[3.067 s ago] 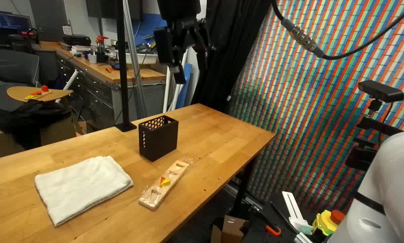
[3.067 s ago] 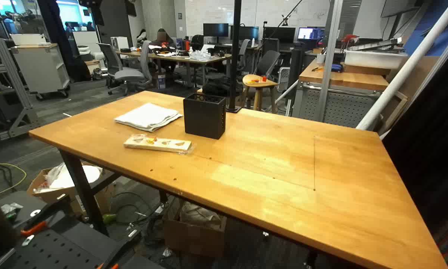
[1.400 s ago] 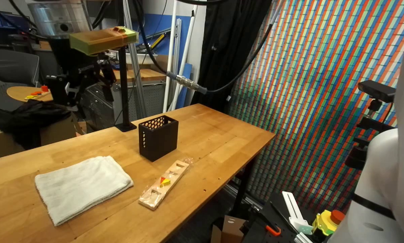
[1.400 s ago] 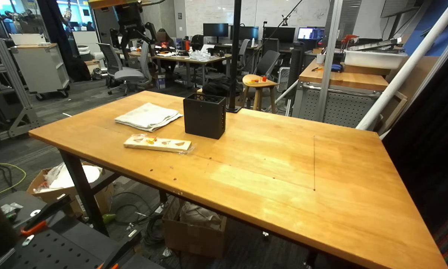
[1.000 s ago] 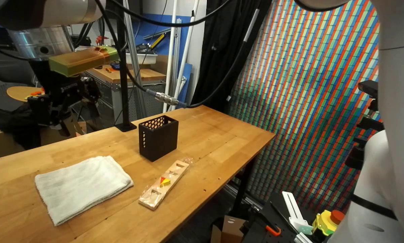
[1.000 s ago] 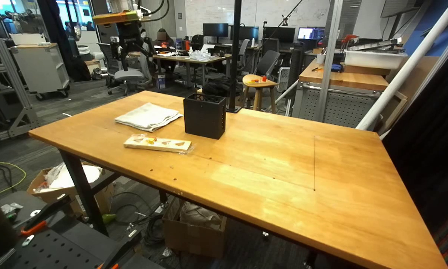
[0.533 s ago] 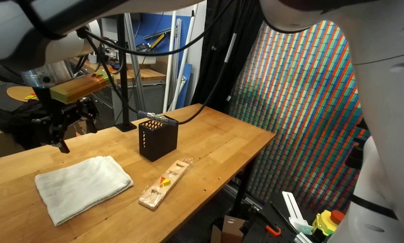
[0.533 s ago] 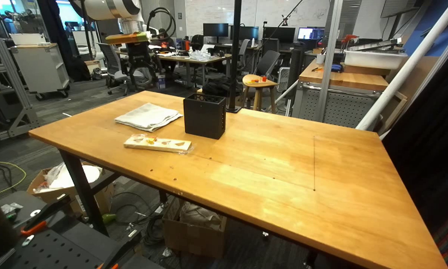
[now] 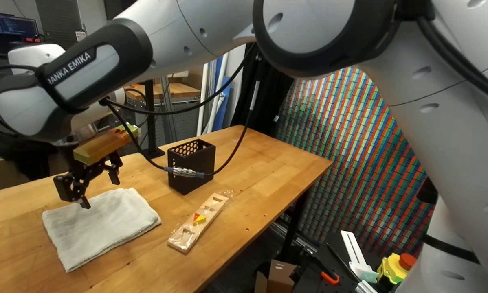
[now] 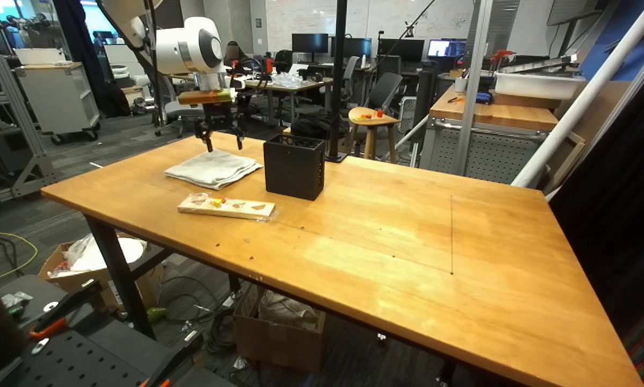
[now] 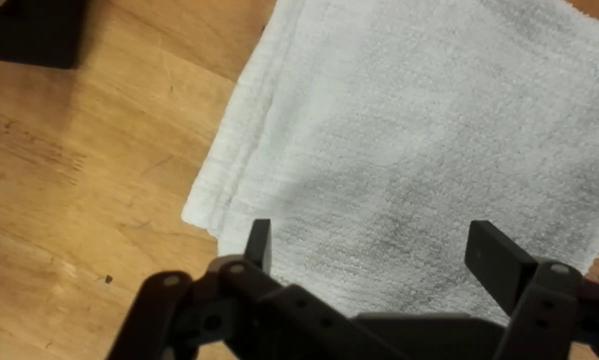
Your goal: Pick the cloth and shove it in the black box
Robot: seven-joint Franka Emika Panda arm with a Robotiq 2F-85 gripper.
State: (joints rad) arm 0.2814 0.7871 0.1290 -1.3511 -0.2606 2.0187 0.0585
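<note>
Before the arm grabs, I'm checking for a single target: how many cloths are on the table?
1: the folded white cloth, on the table below the open gripper. The black box might hide another.

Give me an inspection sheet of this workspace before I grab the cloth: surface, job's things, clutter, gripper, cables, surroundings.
Surface: wooden table, with seams and small holes.
Job's things: white cloth lies folded on the table; black box stands upright, apart from the white cloth, interior not fully shown.
Clutter: plastic-wrapped wooden board near both.
Gripper: open over the white cloth; nothing seen in its grasp.
Cables: arm cable loops down, crossing in front of the black box in an exterior view; contact unclear.
Surroundings: cardboard box under the table, yellow-and-red button box, person in the background.
</note>
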